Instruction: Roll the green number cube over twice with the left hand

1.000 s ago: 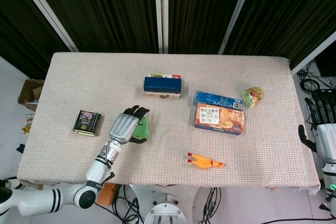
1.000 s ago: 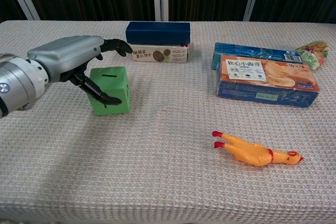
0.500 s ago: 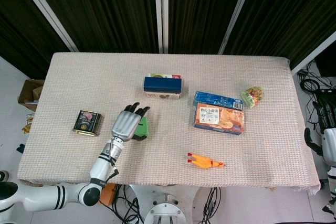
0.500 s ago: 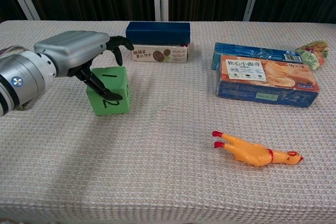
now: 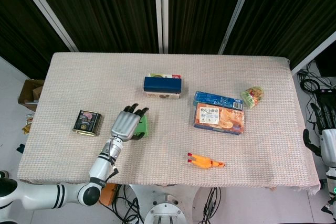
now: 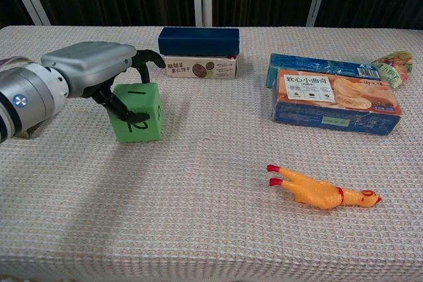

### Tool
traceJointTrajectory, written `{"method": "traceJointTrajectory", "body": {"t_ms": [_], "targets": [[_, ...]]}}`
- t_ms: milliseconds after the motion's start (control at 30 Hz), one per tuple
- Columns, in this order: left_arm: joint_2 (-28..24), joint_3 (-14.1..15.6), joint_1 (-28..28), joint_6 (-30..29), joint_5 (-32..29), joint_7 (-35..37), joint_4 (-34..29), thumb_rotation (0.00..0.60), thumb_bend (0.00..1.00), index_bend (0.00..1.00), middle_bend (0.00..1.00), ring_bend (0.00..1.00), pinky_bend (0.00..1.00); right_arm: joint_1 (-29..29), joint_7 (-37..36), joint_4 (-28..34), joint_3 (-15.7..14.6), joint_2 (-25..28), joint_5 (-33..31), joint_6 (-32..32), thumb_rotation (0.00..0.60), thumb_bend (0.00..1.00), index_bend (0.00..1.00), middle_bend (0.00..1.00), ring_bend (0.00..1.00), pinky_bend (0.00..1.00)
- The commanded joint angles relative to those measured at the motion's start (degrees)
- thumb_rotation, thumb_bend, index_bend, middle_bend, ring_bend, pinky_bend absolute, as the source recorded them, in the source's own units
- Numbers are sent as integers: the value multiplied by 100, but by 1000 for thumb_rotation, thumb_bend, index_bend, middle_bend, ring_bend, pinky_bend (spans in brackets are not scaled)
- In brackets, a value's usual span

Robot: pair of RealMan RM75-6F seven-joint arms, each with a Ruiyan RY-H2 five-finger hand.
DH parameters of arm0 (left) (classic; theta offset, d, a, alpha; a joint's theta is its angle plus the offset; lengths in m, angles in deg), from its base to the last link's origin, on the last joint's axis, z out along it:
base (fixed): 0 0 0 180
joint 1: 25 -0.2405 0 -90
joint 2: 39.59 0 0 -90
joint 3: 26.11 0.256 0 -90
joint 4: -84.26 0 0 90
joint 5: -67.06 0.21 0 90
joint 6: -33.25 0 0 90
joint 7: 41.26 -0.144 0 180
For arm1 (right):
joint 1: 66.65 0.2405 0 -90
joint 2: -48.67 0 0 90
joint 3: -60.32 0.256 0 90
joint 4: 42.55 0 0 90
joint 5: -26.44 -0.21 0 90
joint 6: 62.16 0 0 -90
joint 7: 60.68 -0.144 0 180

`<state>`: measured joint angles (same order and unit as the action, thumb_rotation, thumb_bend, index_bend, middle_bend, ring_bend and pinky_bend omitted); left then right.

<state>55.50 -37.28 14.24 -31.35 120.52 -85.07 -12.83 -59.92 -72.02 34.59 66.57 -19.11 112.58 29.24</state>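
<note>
My left hand (image 6: 89, 70) was draped over the green number cube (image 6: 139, 113), which sat on the near-left part of the table (image 5: 262, 150), between the small dark tin (image 5: 87, 123) on its left and the rubber chicken (image 6: 322, 191) further right and nearer; my dark thumb lay across the cube's front face and my fingers reached round its far side, touching it and cupping it rather than clamping it, though I could not tell how firm the contact was. The cube looked flat on the cloth, a digit on its front. To turn it well, I judged I should hook the fingertips low on the face and tip it about one bottom edge, slowly, since the woven cloth would grip that edge and the stacked cookie boxes (image 6: 199, 51) stood just beyond it. My right hand (image 5: 326, 139) hung off the table's right edge, fingers apart and holding nothing
</note>
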Motion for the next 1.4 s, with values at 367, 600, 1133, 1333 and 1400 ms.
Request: {"method": "traceJointTrajectory", "body": {"t_ms": [367, 600, 1133, 1333, 1400], "targets": [[40, 100, -232, -7, 1992, 3325, 263, 600, 314, 152, 437, 97, 197, 13, -48, -101, -6, -95, -2, -170, 600, 444, 0, 0, 0, 0], [222, 180, -493, -48, 2464, 5994, 1111, 600, 336, 190, 444, 97, 197, 15, 41, -42, -42, -114, 63, -212, 600, 444, 0, 0, 0, 0], [510, 556, -739, -25, 3020, 8193, 2523, 600, 318, 201, 470, 97, 198, 75, 428, 355, -79, -76, 256, -247, 600, 445, 0, 0, 0, 0], [571, 682, -756, -266, 3352, 8421, 2808, 600, 307, 160, 345, 97, 198, 84, 517, 413, -81, -87, 265, -269, 600, 445, 0, 0, 0, 0], [616, 705, -772, -359, 3419, 8427, 2930, 600, 296, 139, 252, 97, 198, 87, 487, 415, -77, -102, 276, -263, 600, 421, 0, 0, 0, 0]]}}
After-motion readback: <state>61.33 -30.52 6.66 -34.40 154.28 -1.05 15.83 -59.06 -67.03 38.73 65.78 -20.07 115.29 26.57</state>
